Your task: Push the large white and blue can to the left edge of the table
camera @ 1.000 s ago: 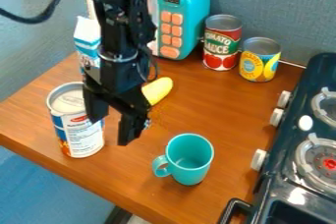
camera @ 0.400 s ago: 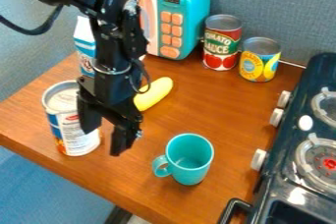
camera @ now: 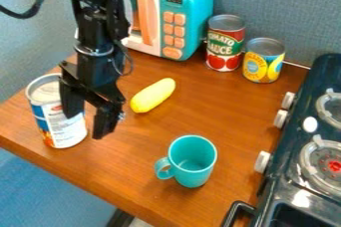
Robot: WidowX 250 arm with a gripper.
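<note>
Black hand point(camera: 86, 125) open, partly hiding blue-and-white can point(camera: 64, 132); stove point(camera: 285, 177) cut off at right.

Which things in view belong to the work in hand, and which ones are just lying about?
Seemingly in the work:
pincer, open
large blue-and-white can, nearest to it

Just lying about:
yellow squash-like piece
teal mug
red can
small yellow can
toy microwave
stove

One camera looks down at a slant, fairly close, over the brown table point(camera: 220, 101) and part of the stove point(camera: 287, 183).
</note>
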